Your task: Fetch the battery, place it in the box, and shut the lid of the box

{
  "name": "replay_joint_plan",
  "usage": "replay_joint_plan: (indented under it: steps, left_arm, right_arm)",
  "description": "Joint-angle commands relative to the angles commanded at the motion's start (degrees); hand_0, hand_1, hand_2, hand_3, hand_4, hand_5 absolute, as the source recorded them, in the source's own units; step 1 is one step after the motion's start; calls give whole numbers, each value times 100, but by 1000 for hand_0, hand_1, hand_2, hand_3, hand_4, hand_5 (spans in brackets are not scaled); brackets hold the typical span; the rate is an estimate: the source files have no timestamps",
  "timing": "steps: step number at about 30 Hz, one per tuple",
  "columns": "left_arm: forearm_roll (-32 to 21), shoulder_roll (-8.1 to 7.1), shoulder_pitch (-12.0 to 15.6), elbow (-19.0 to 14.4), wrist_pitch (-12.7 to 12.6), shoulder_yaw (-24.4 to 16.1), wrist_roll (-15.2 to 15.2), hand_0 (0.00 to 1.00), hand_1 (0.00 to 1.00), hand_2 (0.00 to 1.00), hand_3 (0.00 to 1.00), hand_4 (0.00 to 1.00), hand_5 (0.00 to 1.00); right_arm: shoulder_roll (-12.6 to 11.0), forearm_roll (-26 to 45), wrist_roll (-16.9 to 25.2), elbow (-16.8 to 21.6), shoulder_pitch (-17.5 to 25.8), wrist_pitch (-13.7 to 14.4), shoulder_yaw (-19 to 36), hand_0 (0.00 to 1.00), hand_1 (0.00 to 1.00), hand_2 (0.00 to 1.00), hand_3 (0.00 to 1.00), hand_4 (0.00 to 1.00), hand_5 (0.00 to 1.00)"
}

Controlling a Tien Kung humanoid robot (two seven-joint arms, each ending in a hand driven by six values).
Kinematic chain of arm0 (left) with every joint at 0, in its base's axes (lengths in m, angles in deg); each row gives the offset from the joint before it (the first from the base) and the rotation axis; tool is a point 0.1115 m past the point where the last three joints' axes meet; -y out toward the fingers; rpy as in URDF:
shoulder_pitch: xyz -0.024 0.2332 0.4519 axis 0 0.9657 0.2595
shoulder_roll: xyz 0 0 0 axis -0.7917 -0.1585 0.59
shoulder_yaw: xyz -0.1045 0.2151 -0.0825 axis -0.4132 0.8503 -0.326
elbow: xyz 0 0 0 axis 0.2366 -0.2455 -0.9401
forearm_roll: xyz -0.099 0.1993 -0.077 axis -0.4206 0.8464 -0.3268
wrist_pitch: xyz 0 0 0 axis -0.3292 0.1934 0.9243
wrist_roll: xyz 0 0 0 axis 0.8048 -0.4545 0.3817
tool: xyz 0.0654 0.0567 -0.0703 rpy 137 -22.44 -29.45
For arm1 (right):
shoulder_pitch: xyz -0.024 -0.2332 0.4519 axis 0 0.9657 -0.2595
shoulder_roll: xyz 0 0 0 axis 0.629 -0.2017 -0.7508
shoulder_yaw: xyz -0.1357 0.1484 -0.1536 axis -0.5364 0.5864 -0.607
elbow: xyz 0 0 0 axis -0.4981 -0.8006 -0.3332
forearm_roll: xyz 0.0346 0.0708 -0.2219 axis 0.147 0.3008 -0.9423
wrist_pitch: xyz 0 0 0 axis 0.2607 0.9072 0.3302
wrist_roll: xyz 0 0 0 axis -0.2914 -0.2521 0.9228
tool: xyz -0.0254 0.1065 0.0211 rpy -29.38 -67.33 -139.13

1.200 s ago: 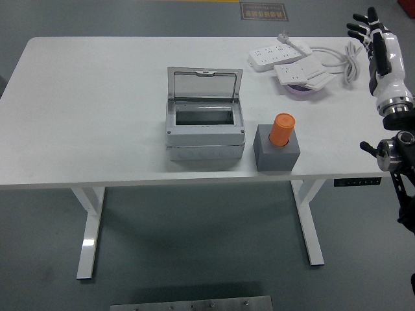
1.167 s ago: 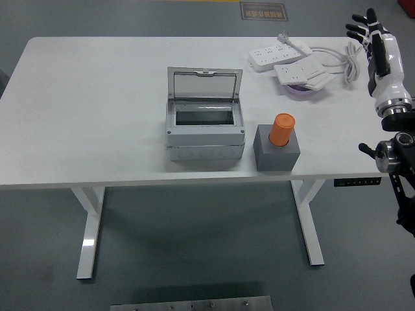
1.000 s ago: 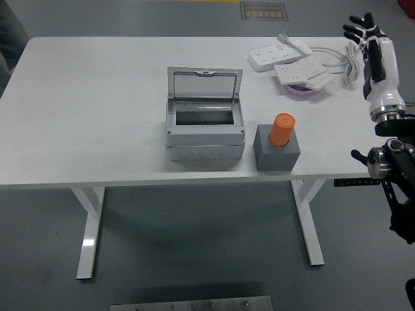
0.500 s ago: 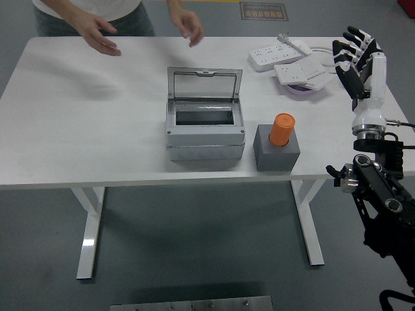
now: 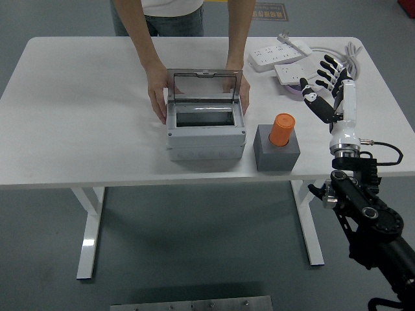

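**Ann:** White surface (image 5: 78, 103) on a grey floor, and at its middle the box (image 5: 205, 133) sits with its lid (image 5: 204, 84) standing upright, the compartment open.

**Ben:** Someone stands at twelve o'clock, reaching in. One of the person's hands (image 5: 157, 97) rests on the box's nine o'clock side, the other hand (image 5: 237, 91) on its three o'clock side, both against the walls near the hinge.

**Ann:** And the battery (image 5: 282, 129)?

**Ben:** Orange cylinder, upright in a grey block (image 5: 277, 154) just beside the box, at three o'clock from it.

**Ann:** Where's the robot's right hand (image 5: 329, 87)?

**Ben:** Raised at about two o'clock from the battery, near but clear of it. Its fingers (image 5: 316, 102) are spread wide, gripping nothing.

**Ann:** Behind it?

**Ben:** Power strips (image 5: 280, 57) with a coiled cable at the far right corner, resting partly on a purple dish (image 5: 295, 92).
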Motion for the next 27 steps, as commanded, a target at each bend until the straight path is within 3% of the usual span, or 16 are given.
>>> replay_joint_plan:
  steps: [1, 12, 27]
  left_arm:
    - [11, 2, -4, 0, 6, -6, 0, 850, 890, 835, 859, 932, 962]
    - [129, 10, -45, 0, 34, -64, 0, 846, 890, 828, 851, 934, 959]
    - [209, 11, -83, 0, 48, -89, 0, 845, 891, 826, 844, 924, 952]
  right_arm:
    - [11, 3, -15, -39, -1, -7, -30, 778, 789, 833, 847, 783, 127]
    - [30, 153, -183, -302, -14, -110, -601, 784, 791, 836, 850, 786, 133]
    - [-58, 255, -338, -275, 4, -170, -1172, 790, 791, 810, 844, 790, 158]
